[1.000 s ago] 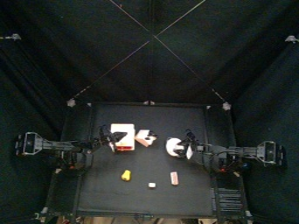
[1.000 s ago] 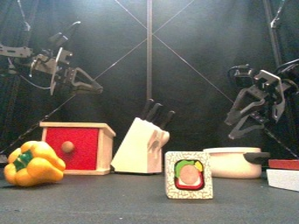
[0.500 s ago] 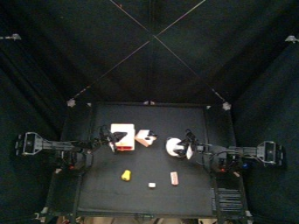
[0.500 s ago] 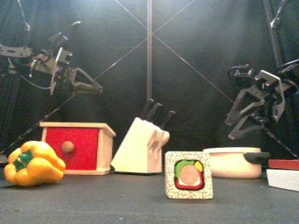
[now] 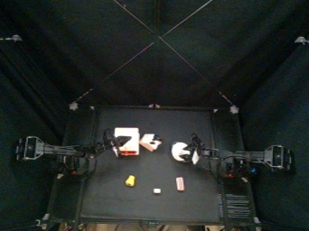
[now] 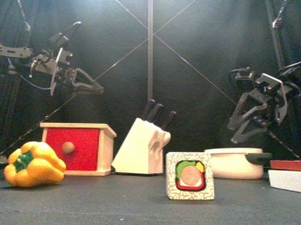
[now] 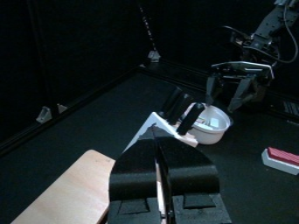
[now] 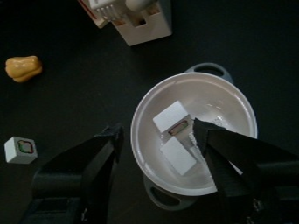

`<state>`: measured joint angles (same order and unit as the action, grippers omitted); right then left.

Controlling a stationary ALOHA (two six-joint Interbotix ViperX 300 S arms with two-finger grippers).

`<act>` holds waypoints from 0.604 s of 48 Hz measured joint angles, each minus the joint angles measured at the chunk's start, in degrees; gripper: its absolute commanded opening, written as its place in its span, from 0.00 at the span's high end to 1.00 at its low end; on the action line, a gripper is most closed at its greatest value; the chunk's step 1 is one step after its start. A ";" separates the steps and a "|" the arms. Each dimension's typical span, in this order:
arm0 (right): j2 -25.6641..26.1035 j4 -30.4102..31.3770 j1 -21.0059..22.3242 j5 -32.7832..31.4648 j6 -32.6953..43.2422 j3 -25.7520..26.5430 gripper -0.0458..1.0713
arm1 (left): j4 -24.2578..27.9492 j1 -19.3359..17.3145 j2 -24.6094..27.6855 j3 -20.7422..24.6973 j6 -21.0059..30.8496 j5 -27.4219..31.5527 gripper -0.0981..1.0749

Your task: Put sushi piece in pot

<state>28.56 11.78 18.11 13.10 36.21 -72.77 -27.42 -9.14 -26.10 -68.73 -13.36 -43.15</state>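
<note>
Nothing on the desk has shifted since the earlier frames. Only the right arm shows the faintest settling, too slight to count as a move, so no progress on the task is recorded.

- Desk (image 5: 103, 187): black, carries all items listed below.
- Left arm: raised over the desk's left side, at rest. Left claw (image 7: 158, 171) clenched, jaws together, nothing between them.
- Right arm: hangs over the desk's right side. Right claw (image 8: 156, 138) released, jaws spread wide, empty, poised directly above the pot.
- Red box (image 6: 77, 148): left of centre, upright, one round knob on its face.
- Knife block (image 6: 143, 148): just beside the red box, dark handles sticking up.
- Pot (image 8: 225, 107): white, round, right of centre behind the front row. Two pale blocky shapes lie inside; what they are cannot be told.
- Pepper (image 6: 33, 165): yellow, at the front left.
- Orange block (image 5: 180, 183): near the front, right of the sushi piece.
- Sushi piece (image 6: 189, 176): stands upright on the desk at front centre, green-edged face towards the front camera, apart from the pot and untouched.

Assessment: pick-up not yet begun. The open claw is over the destination, not the item, and would need to travel forward to the sushi piece first.
</note>
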 measured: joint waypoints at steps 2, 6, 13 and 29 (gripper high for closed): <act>-0.26 0.00 0.00 0.00 0.00 0.00 0.11 | 0.09 0.09 0.00 0.00 0.00 0.00 0.73; -0.62 0.00 0.00 0.00 0.00 0.00 0.11 | 0.00 0.00 0.00 0.00 0.00 0.00 0.73; -1.14 0.00 0.00 0.00 0.00 0.18 0.11 | 0.09 0.00 0.00 0.00 0.00 0.00 0.73; -1.93 0.00 0.00 -0.09 0.00 0.44 0.11 | 0.00 0.00 0.09 0.00 0.00 0.00 0.73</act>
<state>26.63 11.78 18.11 13.01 36.21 -72.33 -27.42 -9.14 -26.02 -68.73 -13.36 -43.15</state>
